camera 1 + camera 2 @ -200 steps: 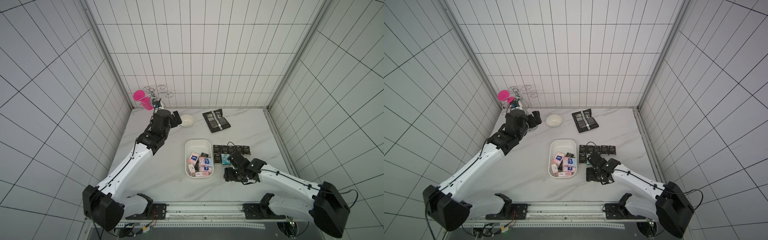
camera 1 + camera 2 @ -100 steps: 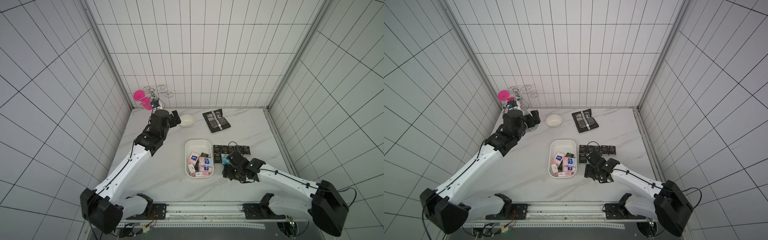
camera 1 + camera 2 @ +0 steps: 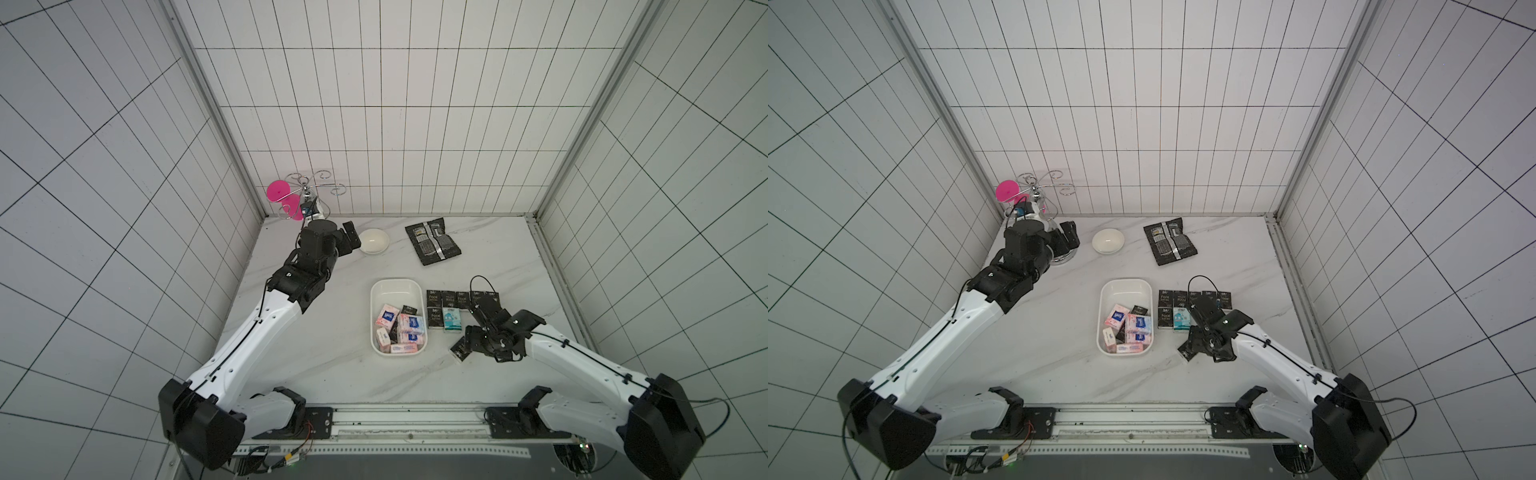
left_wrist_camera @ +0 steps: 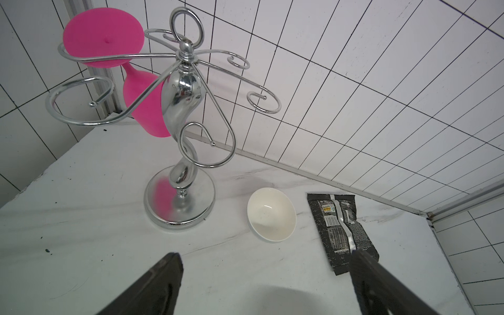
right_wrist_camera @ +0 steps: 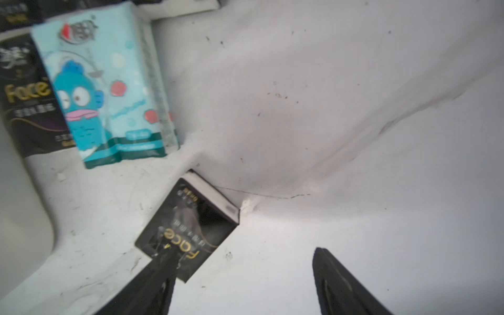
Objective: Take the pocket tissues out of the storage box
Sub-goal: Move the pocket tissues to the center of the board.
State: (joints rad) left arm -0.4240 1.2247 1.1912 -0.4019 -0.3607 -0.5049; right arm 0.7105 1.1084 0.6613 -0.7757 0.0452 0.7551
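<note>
Right end effector [image 5: 242,253] sits low over the counter [image 3: 328,365], jaws spread wide, nothing between them. A black packet [image 5: 188,229] lies flat on the counter at one fingertip. In the right wrist view that tip overlaps the packet's corner, and we cannot tell whether they touch. The packet sits askew, its long axis diagonal to the tidy rows of packets set out beside the storage box [image 3: 395,296], the teal packet [image 3: 451,328] among them. What remains of the pocket tissues [image 3: 401,334] lies in the near half of the box, a loose jumble of pink-white packets with a couple of black ones; the far half is bare. The relation that matters, as we read it: the jumble lies to the robot's left of the right end effector, near, just across the box's right wall, so the right arm is much the nearer. Left end effector [image 4: 266,255] is well apart at the far left of the counter, beside the white bowl [image 3: 374,242], likewise wide open and empty. The box's long axis runs away from the robot. The packets inside point all ways: one pink-white packet [image 3: 404,348] lies crosswise along the near wall, others sit diagonal or propped. We judge the next reach needs the wrist turned to suit whichever packet is chosen, so the jaws close across its short side.
</note>
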